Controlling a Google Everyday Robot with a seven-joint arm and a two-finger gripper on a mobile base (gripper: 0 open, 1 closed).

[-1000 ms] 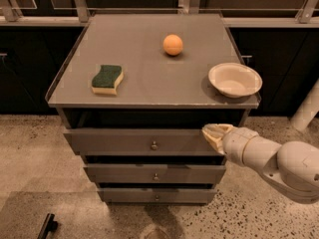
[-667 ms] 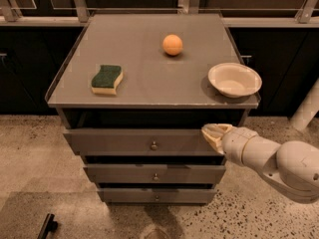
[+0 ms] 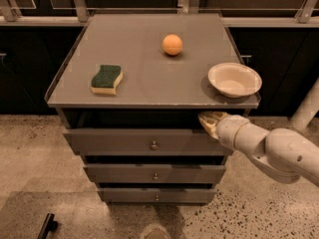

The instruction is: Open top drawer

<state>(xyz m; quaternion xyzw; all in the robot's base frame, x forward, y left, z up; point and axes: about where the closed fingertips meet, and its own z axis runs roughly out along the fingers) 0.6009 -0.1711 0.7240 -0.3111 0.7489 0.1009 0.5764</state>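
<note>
The top drawer (image 3: 114, 142) is the widest grey-brown front under the cabinet top, with a small round metal knob (image 3: 154, 145) at its centre. It stands pulled out a little, with a dark gap above its upper edge. My gripper (image 3: 208, 122) sits at the drawer's upper right corner, just under the cabinet top, at the end of a white arm (image 3: 271, 148) that comes in from the right.
On the cabinet top (image 3: 144, 73) lie a green and yellow sponge (image 3: 106, 78), an orange ball (image 3: 172, 44) and a beige bowl (image 3: 234, 79) at the right front corner. Two narrower drawers (image 3: 124, 173) sit below. A black object (image 3: 47, 226) lies on the speckled floor.
</note>
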